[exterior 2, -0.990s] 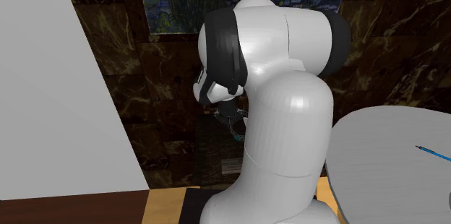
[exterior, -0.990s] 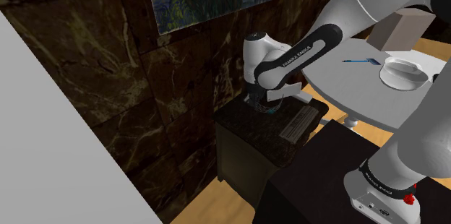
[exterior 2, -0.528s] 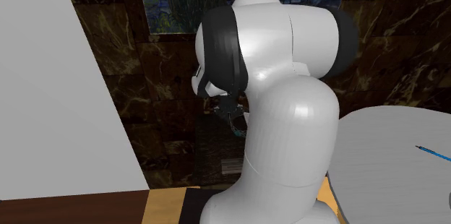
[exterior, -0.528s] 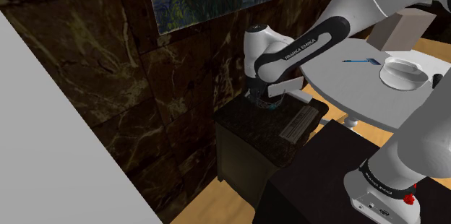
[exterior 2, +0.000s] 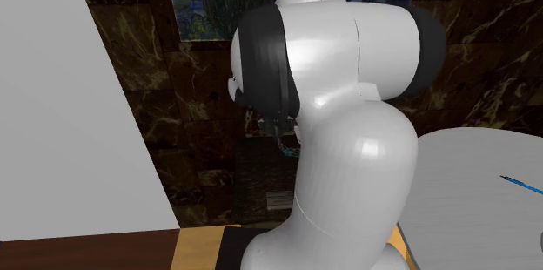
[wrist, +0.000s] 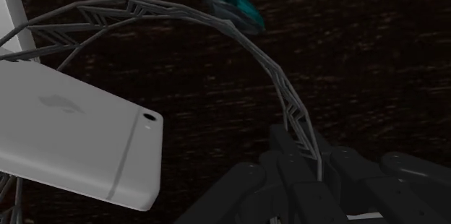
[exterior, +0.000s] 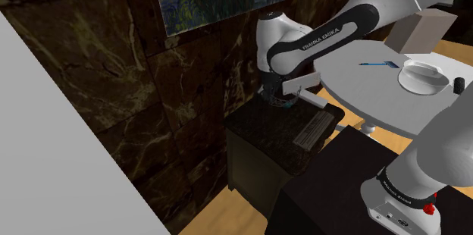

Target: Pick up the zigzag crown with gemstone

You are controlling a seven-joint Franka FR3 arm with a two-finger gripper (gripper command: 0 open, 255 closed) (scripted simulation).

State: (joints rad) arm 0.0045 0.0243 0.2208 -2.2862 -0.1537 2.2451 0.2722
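In the shoulder view, we see the gripper (exterior: 277,97) just above the dark cabinet (exterior: 261,129), with the crown (exterior: 284,104) right under it. In the second exterior view, its blue-green stone (exterior 2: 284,146) peeks out beside the big arm (exterior 2: 348,120). In the wrist view, the fingers (wrist: 253,183) pinch the crown's thin band, which curves away from them. We think the next move is straight up.

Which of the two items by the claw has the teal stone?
The grey zigzag wire crown, clasped in the claw; the teal stone sits on its band. The phone is a grey slab.
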